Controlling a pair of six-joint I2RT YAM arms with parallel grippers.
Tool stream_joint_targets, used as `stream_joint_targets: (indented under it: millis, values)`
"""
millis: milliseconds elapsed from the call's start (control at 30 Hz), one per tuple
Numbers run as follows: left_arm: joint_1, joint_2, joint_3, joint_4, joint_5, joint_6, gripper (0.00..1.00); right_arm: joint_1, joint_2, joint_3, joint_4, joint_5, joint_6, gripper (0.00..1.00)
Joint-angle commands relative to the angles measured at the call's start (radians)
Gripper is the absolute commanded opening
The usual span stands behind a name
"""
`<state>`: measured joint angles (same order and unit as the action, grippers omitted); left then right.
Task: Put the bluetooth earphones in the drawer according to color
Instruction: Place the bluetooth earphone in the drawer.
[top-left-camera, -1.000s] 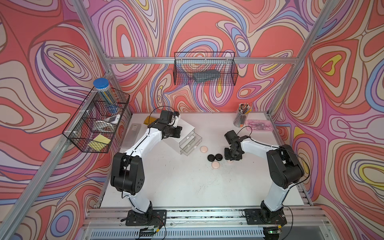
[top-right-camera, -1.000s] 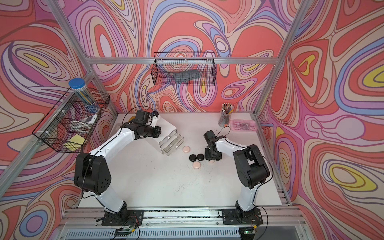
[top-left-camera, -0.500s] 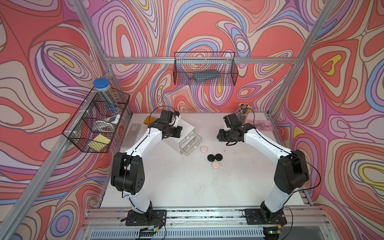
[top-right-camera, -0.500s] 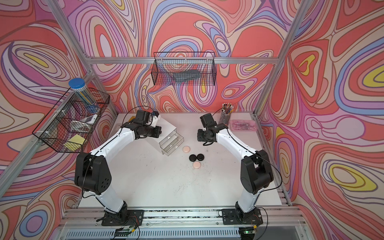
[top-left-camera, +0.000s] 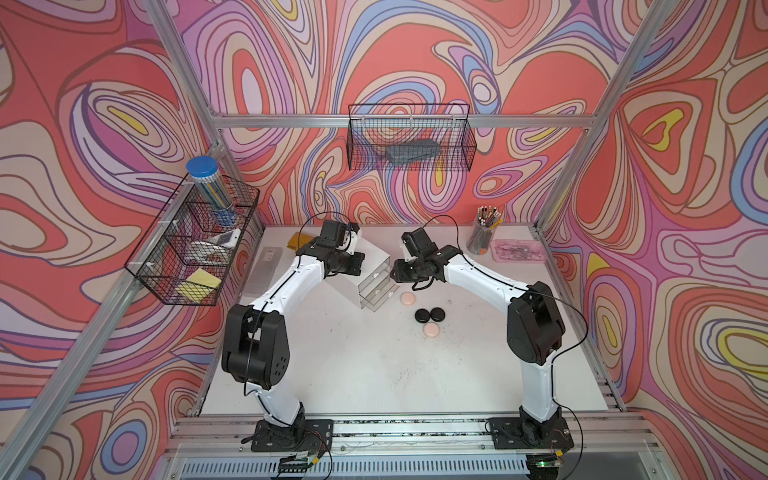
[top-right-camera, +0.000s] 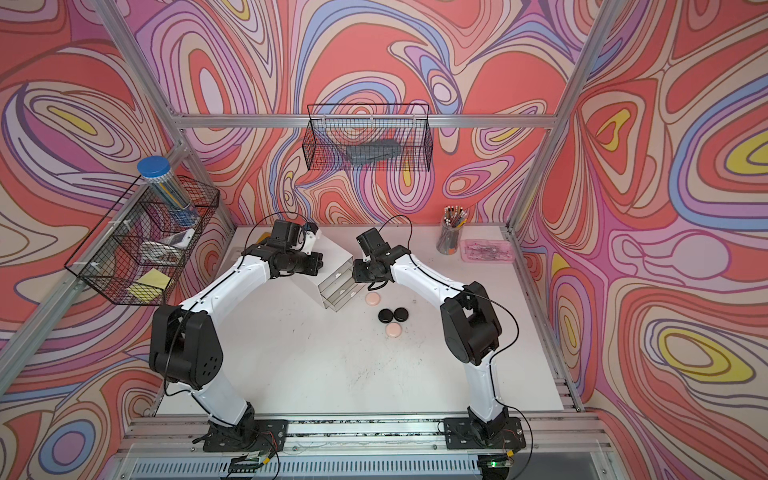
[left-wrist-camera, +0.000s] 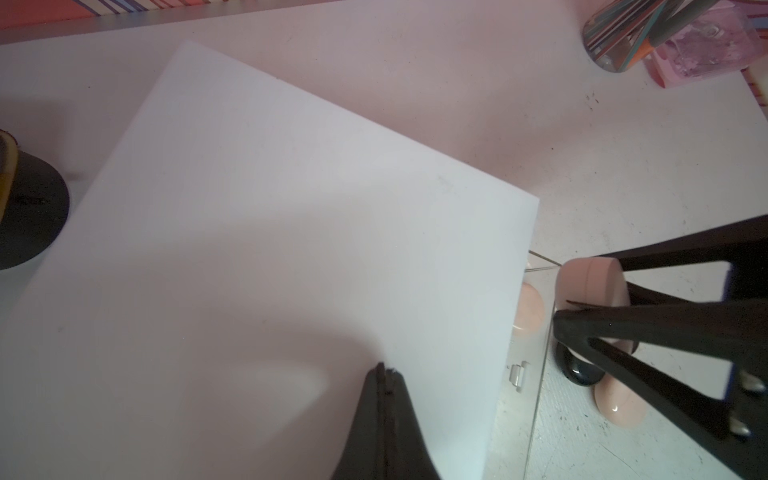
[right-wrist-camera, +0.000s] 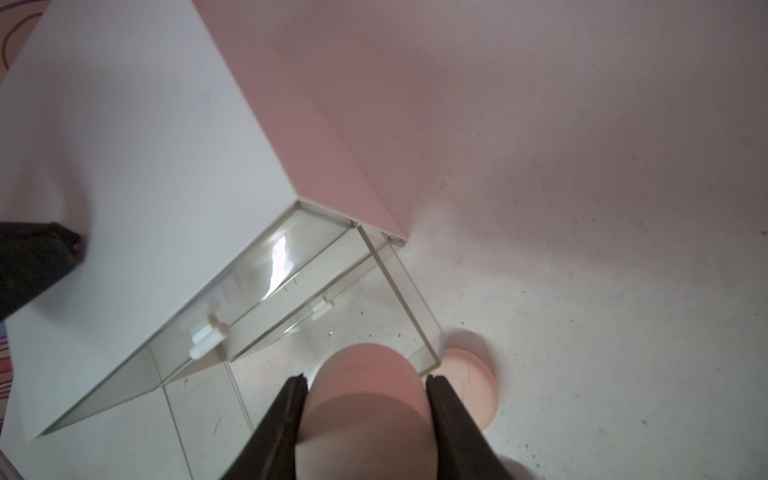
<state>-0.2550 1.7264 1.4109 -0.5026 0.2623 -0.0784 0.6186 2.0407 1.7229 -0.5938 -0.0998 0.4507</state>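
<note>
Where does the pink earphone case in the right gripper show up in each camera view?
Top views: not visible in either; the right gripper, at the clear drawer fronts, hides it.
Left wrist: the pink earphone case sits just past the cabinet's front corner, pinched between black fingers.
Right wrist: close to the lens, between the two fingers, in front of the clear drawers.
Shared landmark: the white drawer cabinet.

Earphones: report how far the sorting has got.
Done: nothing confirmed; contents of the cabinet are unclear, and no lilac cases show. In hand: right tool grips a pink case at the pulled-out drawer; shut left tool rests on the cabinet top. Left: two pink cases and two black cases on the table.
</note>
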Motion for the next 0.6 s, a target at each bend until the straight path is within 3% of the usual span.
stream_joint_targets:
  millis: [0,567]
  values:
    - [-0.012,0.052,-0.026,-0.148,-0.003,0.006,0.0,0.013,0.03,0.061,0.041,-0.027,0.022,0.26]
    - [-0.011,0.046,-0.024,-0.151,-0.01,0.01,0.0,0.025,0.102,0.052,0.134,-0.07,0.078,0.26]
